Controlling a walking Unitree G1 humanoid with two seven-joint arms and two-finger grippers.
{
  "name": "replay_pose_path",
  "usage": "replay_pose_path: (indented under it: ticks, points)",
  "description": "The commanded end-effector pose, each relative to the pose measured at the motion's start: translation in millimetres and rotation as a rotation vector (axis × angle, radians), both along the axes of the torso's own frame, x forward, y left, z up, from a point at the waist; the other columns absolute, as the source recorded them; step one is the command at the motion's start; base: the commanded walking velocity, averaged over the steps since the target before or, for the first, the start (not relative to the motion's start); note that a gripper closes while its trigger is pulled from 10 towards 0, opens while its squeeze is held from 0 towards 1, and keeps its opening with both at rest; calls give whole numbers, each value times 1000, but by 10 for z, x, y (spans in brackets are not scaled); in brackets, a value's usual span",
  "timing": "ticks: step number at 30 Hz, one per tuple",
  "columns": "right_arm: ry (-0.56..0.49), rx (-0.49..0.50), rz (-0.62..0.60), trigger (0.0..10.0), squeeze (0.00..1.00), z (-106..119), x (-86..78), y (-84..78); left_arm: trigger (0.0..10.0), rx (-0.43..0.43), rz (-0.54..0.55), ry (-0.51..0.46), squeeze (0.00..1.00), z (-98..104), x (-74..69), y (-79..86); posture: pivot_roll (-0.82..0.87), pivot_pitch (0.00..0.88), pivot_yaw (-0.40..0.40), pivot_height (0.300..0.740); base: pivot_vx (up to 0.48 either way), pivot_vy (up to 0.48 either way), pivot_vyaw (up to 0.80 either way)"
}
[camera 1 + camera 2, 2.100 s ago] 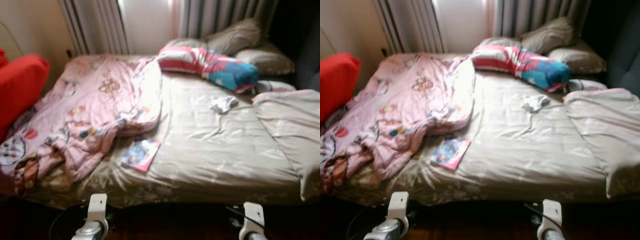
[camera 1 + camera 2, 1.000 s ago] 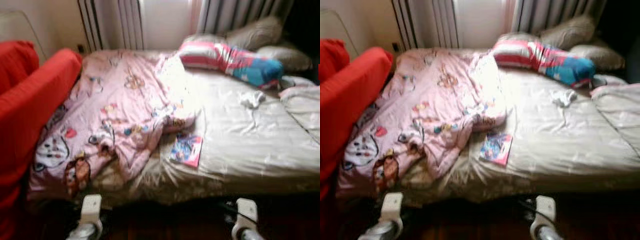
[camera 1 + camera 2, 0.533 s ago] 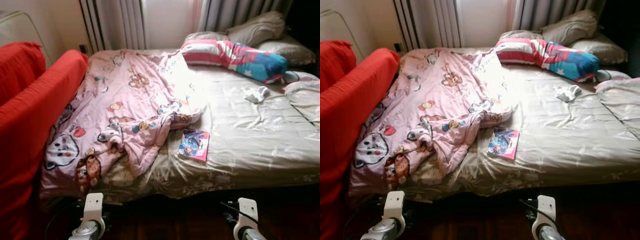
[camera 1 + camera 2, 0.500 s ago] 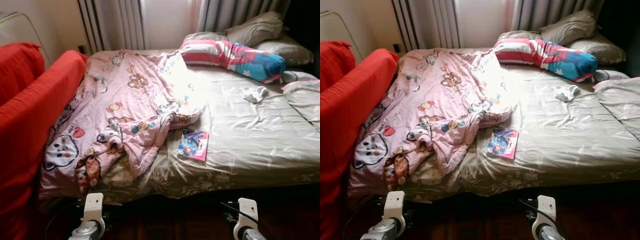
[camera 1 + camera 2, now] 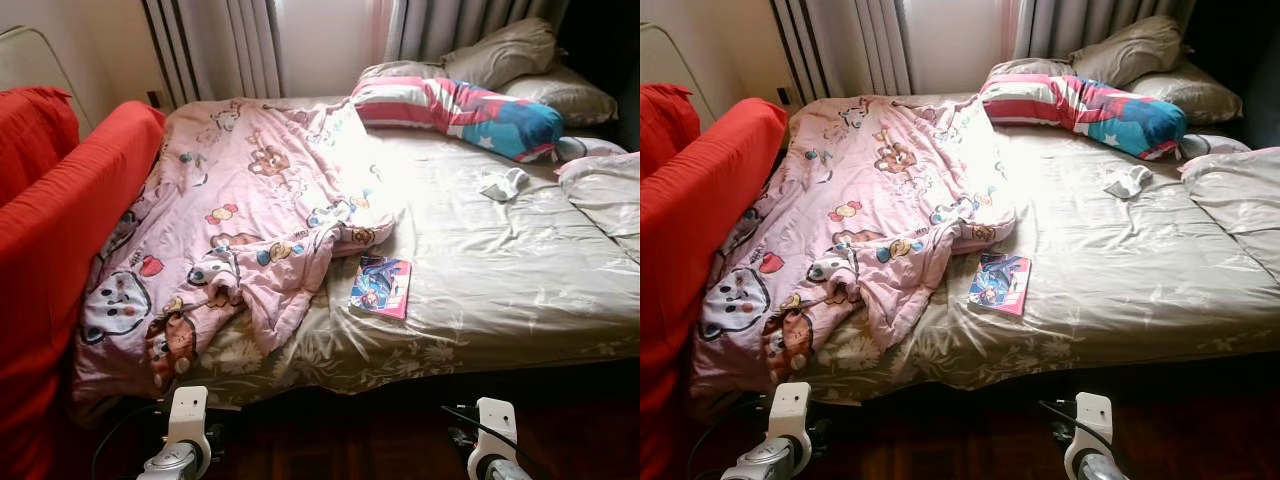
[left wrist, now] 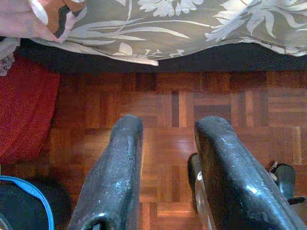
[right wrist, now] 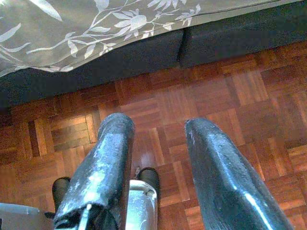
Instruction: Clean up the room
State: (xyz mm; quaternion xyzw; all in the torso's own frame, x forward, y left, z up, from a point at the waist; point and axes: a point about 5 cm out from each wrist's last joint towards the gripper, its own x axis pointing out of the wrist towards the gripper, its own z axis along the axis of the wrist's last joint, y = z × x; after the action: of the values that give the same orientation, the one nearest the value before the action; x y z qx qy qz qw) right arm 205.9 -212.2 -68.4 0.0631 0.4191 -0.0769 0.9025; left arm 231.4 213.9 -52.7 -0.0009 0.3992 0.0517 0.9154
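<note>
Fingers of both grippers are seen parted and empty, hung low over the brown parquet floor (image 7: 201,91) at the bed's foot: the left gripper (image 6: 165,158) below the rumpled pink cartoon-print blanket (image 5: 240,230), the right gripper (image 7: 156,158) below the beige floral sheet (image 5: 500,260). Ahead and above, a thin colourful picture book (image 5: 381,286) is laid flat near the mattress edge, its long axis pointing away, between the two arms and judged slightly nearer the right. Farther back, a small crumpled white cloth (image 5: 503,183) is seen before a striped red-and-blue pillow (image 5: 460,112).

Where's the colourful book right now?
The book lies flat on the beige bedsheet near the bed's front edge, just right of the pink cartoon blanket.
</note>
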Motion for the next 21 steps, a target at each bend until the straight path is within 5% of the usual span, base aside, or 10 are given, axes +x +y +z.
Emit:
replay_pose_path:
  ticks: [1, 21]
  points:
    - [0, 1, -2, 10000, 0, -7, -14, 0, 10000, -1, 1, 14, 0, -31, -51, 10, -4, 0, 25, 690, 0, 0, 0]
    - [-17, -11, 24, 10000, 0, 9, 6, -1, 10000, -7, 6, 3, 0, -26, -45, 8, -1, 0, 22, 690, 68, 0, 0]
